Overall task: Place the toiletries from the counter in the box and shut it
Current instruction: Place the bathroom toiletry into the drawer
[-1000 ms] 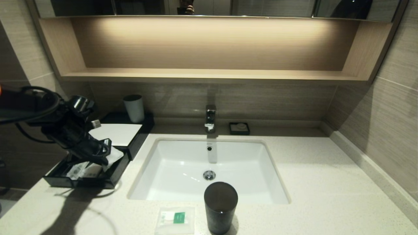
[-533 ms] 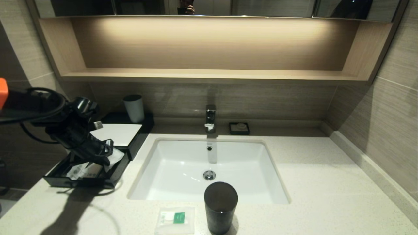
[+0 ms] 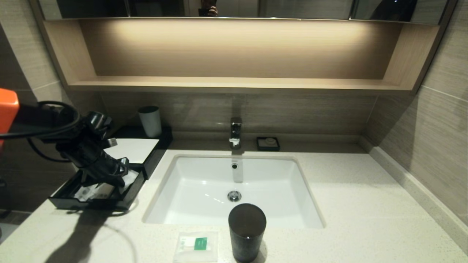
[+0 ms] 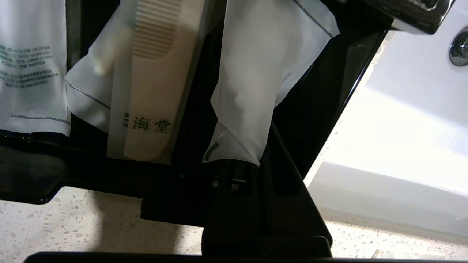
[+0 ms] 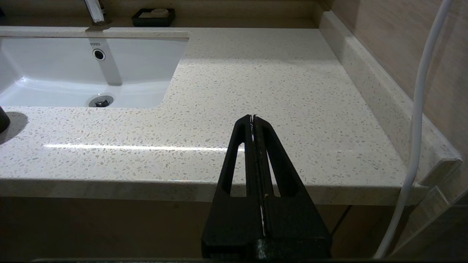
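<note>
The box (image 3: 146, 153) sits at the counter's (image 3: 365, 204) left end, left of the sink (image 3: 204, 190), with a white panel (image 3: 133, 149) on its top and its drawer (image 3: 126, 195) pulled out toward the counter's front edge. Several clear-wrapped toiletries lie in the drawer: a comb sleeve (image 4: 151, 84) with green characters printed on it, a packet with green text (image 4: 31, 65), and a plain white packet (image 4: 263, 73). The left gripper (image 3: 116, 177) reaches down into the drawer, its fingers clamped together on the lower corner of the white packet, as the left wrist view shows. One more item, a square white sachet (image 3: 196, 245) with a green label, lies on the counter at the front edge, just left of a dark cup (image 3: 246, 232) that stands between the sink and that edge.

A white cup (image 3: 150, 120) stands on the back part of the box. Behind the sink are the faucet (image 3: 236, 132) and, to its right, a small black soap dish (image 3: 268, 143). A wooden shelf (image 3: 234, 84) runs along the wall above.

The right gripper (image 5: 253, 120) is parked low in front of the counter's right part, fingers pressed together and holding nothing; a white cable (image 5: 416, 128) hangs beside it.
</note>
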Motion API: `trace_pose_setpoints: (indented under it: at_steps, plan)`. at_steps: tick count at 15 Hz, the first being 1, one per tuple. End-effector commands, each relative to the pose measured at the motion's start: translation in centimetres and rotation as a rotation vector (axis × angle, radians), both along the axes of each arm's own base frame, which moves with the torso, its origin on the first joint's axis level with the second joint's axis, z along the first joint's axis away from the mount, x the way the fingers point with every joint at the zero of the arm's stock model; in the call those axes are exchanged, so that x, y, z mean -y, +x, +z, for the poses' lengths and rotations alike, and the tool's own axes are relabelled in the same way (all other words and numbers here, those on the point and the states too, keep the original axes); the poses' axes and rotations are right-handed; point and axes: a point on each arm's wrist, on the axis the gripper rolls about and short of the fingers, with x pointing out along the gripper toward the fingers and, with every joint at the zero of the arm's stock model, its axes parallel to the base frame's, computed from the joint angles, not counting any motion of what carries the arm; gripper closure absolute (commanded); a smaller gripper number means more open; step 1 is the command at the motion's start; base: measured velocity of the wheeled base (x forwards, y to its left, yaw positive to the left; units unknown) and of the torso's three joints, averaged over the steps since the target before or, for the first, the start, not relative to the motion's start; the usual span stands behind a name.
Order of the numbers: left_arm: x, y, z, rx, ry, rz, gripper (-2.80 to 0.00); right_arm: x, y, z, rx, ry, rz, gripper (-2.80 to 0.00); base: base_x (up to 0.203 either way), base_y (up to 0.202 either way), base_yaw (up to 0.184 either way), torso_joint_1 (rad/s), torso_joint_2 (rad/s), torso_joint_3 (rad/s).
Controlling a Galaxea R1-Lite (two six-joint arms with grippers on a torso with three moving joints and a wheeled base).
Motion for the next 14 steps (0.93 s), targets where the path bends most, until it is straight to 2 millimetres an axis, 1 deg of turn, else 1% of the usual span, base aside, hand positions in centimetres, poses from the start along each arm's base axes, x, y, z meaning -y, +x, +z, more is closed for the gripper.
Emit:
trace_pose_setpoints:
  at_steps: [1,5,10,14]
  plan:
    - [0.0,0.5,-0.5,-0.009,-0.003,0.005,0.0,0.0,0.0,0.0,0.0,0.0,0.0,0.0,0.0,0.0,0.0,0.0,0.0,0.0]
    - [-0.1,1.2,-1.0,-0.012,-0.004,0.006,0.0,0.0,0.0,0.0,0.0,0.0,0.0,0.0,0.0,0.0,0.0,0.0,0.0,0.0]
    - [-0.1,2.1,-0.9,0.011,-0.005,0.015,0.0,0.0,0.0,0.0,0.001,0.0,0.0,0.0,0.0,0.0,0.0,0.0,0.0,0.0]
    - [0.2,2.3,-1.2,0.004,-0.013,0.004,0.0,0.0,0.0,0.0,-0.001,0.0,0.0,0.0,0.0,0.0,0.0,0.0,0.0,0.0]
